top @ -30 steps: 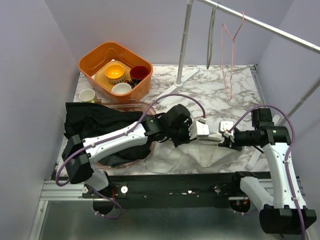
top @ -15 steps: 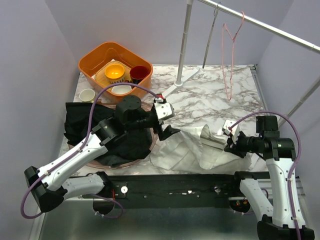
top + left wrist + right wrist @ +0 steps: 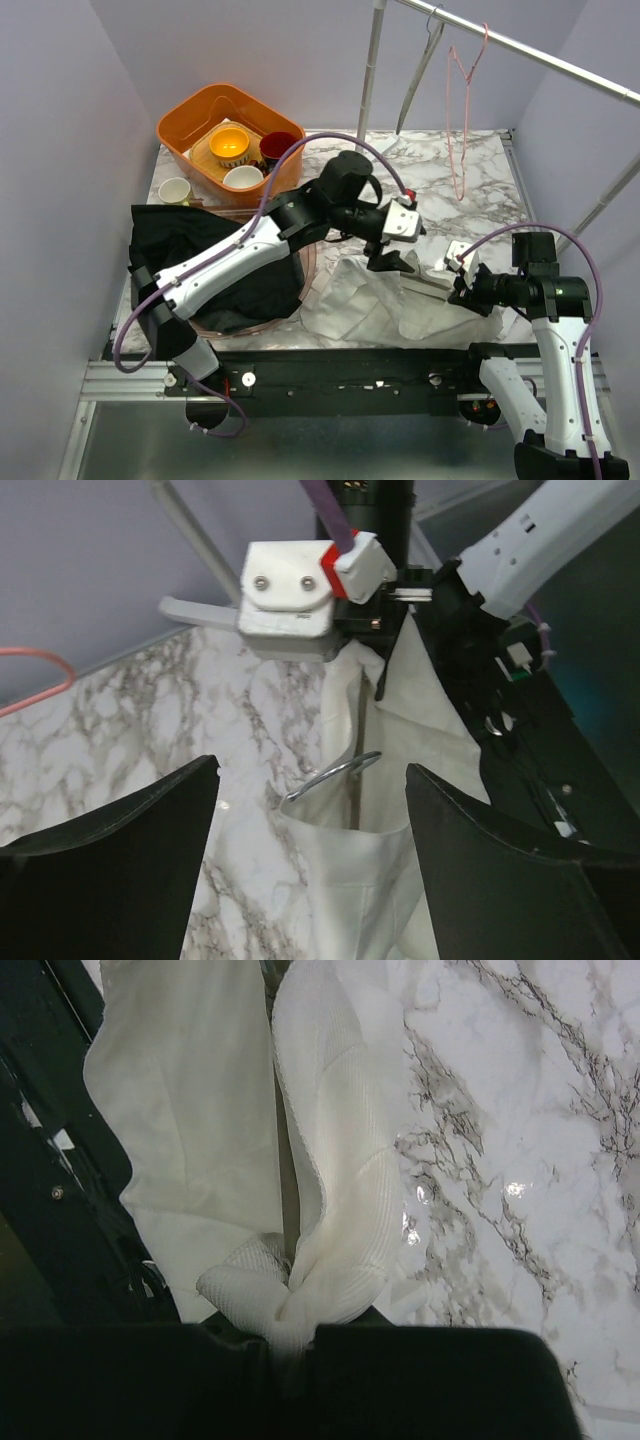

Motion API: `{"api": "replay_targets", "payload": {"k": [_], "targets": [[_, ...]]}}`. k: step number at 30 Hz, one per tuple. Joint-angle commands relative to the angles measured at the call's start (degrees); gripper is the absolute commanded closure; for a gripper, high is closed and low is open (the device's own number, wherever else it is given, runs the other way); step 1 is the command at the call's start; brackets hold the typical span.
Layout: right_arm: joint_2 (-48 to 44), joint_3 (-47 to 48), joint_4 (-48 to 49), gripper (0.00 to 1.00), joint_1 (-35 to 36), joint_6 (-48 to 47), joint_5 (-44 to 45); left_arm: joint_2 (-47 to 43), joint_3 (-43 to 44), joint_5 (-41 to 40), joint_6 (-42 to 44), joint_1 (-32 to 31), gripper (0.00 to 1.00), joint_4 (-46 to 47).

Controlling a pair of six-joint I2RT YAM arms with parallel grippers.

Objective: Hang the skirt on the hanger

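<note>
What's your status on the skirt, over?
Left gripper open, above white skirt. Right gripper shut on white skirt. Pink hanger bare on rail. Nothing in the way.

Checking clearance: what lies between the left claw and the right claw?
The white skirt, a metal wire loop poking from it; left wrist view.

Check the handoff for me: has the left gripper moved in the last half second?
Yes. The left gripper swung right, from left of the rack pole to right of it, now over the white skirt.
</note>
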Motion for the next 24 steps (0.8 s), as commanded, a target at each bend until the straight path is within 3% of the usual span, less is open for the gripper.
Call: {"api": "replay_targets", "payload": {"k": [1,2,3,5,8,9,13,14,16,18,20,22,24], "targets": [[-0.65,0.19,-0.88,1.00,-0.25,-1.15,-2.81,6.23,6.59,1.12,5.39,-3.65,0.33,-13.91],[-0.56,0.19,-0.79,0.99,-0.25,-1.15,-2.81,7.11,7.57,0.24,5.13,-4.01,0.41,-14.96],[-0.65,0.10,-0.88,0.99,-0.25,-1.15,-2.81,8.42,8.19,-0.29,4.95,-4.19,0.56,-16.63],[-0.74,-0.25,-0.88,0.99,-0.25,-1.07,-2.55,9.05,9.07,-3.62,2.94,-4.63,0.70,-16.91],[-0.74,-0.60,-0.18,1.00,-0.25,-0.19,-2.20,8.88,8.02,-6.34,1.18,-4.71,0.80,-17.35],[-0.65,-0.69,0.26,0.99,-0.25,0.08,-2.02,8.27,7.58,-6.96,0.39,-4.71,0.91,-16.74],[-0.30,-0.60,1.49,1.00,-0.25,1.74,-1.49,6.33,5.74,-10.31,-4.09,-4.71,0.96,-14.45],[-0.38,-0.34,1.58,0.99,-0.25,2.10,-1.23,5.72,4.77,-11.79,-4.89,-4.71,0.96,-13.49],[-0.30,-0.07,1.93,0.99,-0.25,2.89,-0.97,3.61,3.28,-12.94,-7.25,-4.63,0.84,-9.80],[-0.38,0.10,2.98,0.99,-0.25,4.99,0.52,0.29,0.47,-15.83,-8.58,-4.37,0.56,-5.60],[-0.82,0.19,3.95,1.00,-0.25,7.88,2.98,-2.80,-3.56,-18.91,-9.11,-3.93,0.43,-3.03],[-1.70,-0.16,5.01,0.99,-0.51,9.47,7.55,-8.68,-7.08,-24.53,-9.11,-2.70,0.24,1.10],[-3.63,-0.60,6.23,0.99,-0.86,12.11,12.97,-15.08,-13.67,-28.22,-8.68,-1.73,0.16,4.52]]}}
